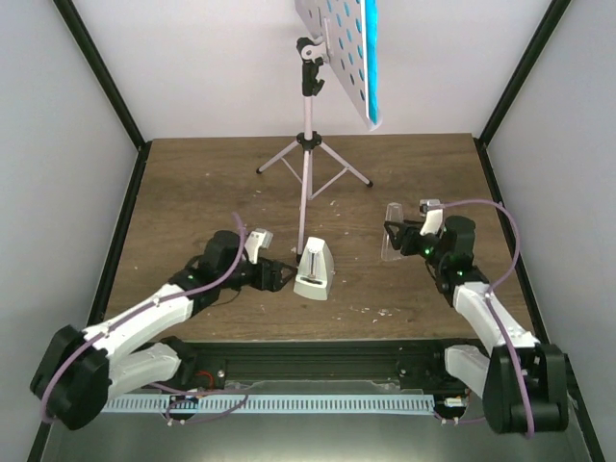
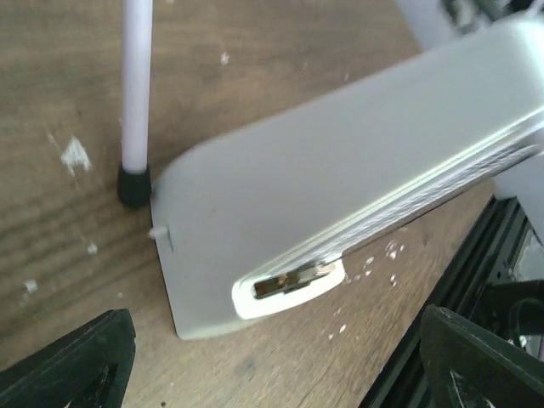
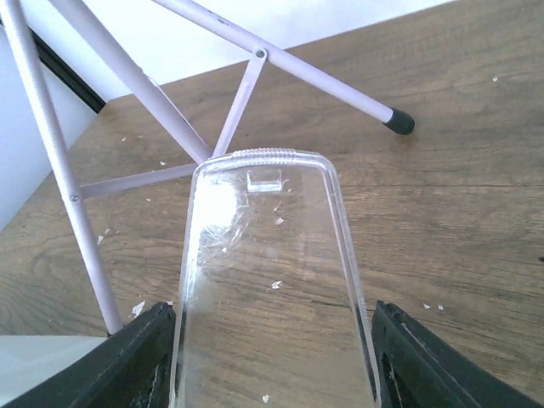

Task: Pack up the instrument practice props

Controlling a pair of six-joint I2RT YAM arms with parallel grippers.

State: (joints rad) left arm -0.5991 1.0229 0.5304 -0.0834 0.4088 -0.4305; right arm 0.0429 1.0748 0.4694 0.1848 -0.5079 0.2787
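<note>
The white pyramid metronome (image 1: 314, 271) stands on the wooden table (image 1: 192, 183), just in front of the music stand's near leg (image 2: 136, 85). In the left wrist view the metronome (image 2: 340, 187) fills the middle. My left gripper (image 1: 282, 277) is open at its left side, fingers apart from it (image 2: 276, 357). My right gripper (image 1: 397, 241) is shut on a clear plastic cover (image 3: 272, 280), held upright (image 1: 393, 229) right of the metronome. The pale music stand (image 1: 306, 183) rises at the back centre. A teal booklet (image 1: 371, 58) rests on its perforated desk (image 1: 337, 43).
The stand's tripod legs (image 3: 170, 110) spread over the back middle of the table. A black rail (image 1: 318, 361) runs along the near edge between the arm bases. White walls with black corner posts (image 1: 101, 77) close in the table. Small white flecks (image 2: 75, 155) dot the wood.
</note>
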